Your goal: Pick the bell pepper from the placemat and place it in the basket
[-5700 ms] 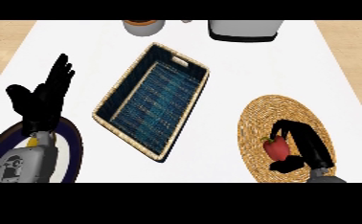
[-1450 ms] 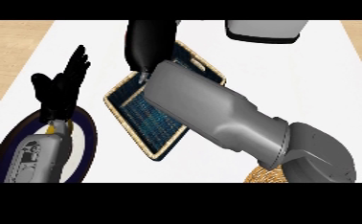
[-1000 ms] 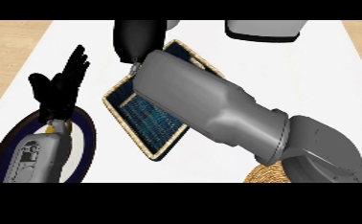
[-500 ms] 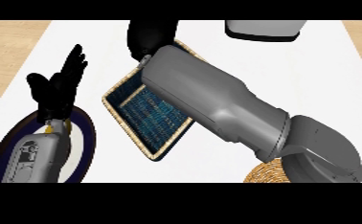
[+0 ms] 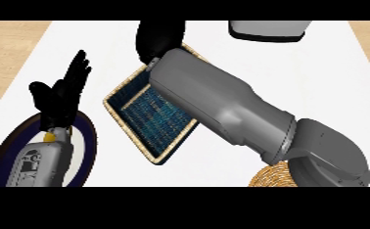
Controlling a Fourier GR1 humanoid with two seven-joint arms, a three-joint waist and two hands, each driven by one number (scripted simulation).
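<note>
Right hand over the far end of the basket, bell pepper hidden.
Likely light, smooth, hollow: cup it round the body; whether the hand holds it, I cannot tell.

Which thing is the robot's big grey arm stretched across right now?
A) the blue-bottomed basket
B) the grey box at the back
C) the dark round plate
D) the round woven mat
A: the right forearm lies slantwise over the basket, with the right hand at the basket's far end, while the placemat shows only near the elbow.
</note>
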